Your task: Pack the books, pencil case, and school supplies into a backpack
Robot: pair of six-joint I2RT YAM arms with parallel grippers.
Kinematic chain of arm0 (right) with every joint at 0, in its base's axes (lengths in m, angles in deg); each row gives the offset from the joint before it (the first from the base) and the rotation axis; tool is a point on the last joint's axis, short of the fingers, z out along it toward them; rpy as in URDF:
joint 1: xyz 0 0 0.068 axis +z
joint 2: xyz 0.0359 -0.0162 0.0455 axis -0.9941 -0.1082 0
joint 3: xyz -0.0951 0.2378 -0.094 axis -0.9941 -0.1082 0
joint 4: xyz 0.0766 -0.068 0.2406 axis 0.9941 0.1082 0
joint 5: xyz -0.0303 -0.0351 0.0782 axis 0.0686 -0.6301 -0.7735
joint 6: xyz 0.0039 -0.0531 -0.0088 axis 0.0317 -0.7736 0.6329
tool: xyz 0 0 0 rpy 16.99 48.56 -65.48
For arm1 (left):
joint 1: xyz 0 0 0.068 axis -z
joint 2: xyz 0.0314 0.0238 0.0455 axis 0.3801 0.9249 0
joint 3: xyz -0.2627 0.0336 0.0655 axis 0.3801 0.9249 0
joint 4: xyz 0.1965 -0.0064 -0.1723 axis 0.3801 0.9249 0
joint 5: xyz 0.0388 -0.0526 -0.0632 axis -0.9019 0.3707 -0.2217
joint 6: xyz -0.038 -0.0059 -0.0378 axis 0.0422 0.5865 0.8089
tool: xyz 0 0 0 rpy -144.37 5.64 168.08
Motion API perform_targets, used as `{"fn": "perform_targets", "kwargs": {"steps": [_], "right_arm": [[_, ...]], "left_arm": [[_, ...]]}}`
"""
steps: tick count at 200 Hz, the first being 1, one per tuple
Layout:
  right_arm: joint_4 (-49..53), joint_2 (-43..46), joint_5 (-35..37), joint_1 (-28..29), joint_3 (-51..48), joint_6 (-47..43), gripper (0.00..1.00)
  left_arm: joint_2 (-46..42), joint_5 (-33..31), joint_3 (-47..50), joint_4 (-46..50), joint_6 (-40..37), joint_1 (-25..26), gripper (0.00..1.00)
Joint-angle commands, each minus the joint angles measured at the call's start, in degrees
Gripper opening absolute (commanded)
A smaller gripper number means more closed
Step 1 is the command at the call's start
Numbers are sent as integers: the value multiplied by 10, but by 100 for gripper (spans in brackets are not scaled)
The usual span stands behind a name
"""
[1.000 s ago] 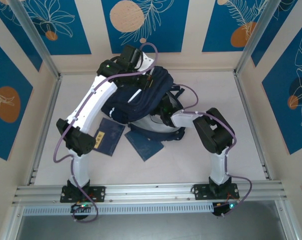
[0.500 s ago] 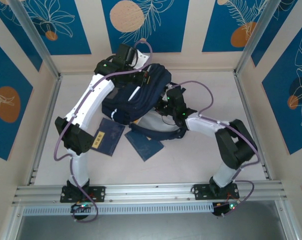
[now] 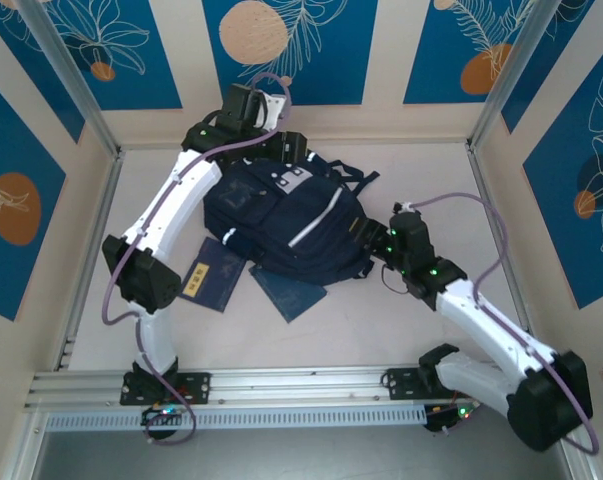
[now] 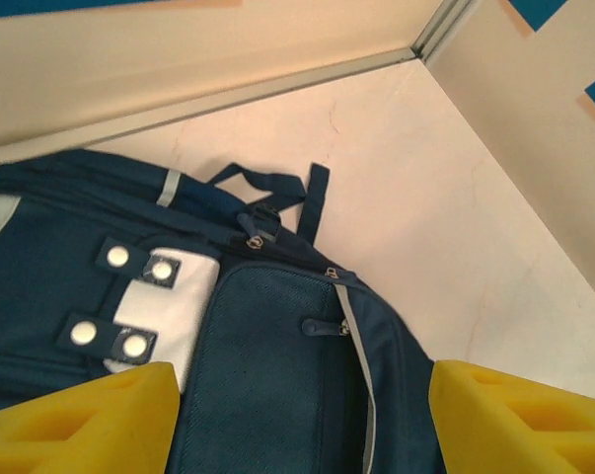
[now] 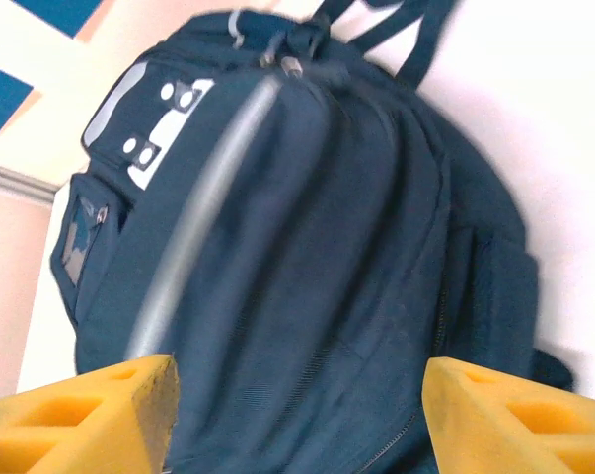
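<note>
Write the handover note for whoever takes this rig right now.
Grippers: the left gripper is open over the far top end of the backpack, holding nothing. The right gripper is open at the backpack's right side, also holding nothing.
Things: the backpack lies front up in the middle of the table. The left navy book and the right navy book lie on the table at its near edge.
Done: cannot tell what is inside.
Left: both navy books are unpacked. The main zip is undone but the flap has fallen closed, so lift the flap first.

Books [image 3: 213,278] partly under backpack [image 3: 291,215]
</note>
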Motion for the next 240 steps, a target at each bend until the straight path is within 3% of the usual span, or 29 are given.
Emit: {"fn": "perform_targets", "kwargs": {"steps": [1, 30, 80, 106, 143, 195, 240], "right_arm": [[61, 50, 15, 12, -8, -41, 64], [90, 68, 22, 70, -5, -94, 61], [67, -42, -98, 180, 25, -137, 56], [66, -111, -108, 224, 55, -152, 52], [59, -153, -150, 231, 74, -138, 48], [81, -130, -167, 232, 70, -157, 46], [58, -114, -193, 219, 44, -153, 46]], "left_arm": [[-88, 16, 84, -30, 80, -3, 70], [-214, -69, 303, -75, 151, 0, 73], [-306, -228, 549, -27, 235, -5, 78], [-295, -242, 621, -45, 274, -21, 76], [-228, -217, 660, -87, 316, -49, 74], [-173, -185, 703, -142, 335, -59, 70], [-190, -131, 783, -199, 345, -58, 65]]}}
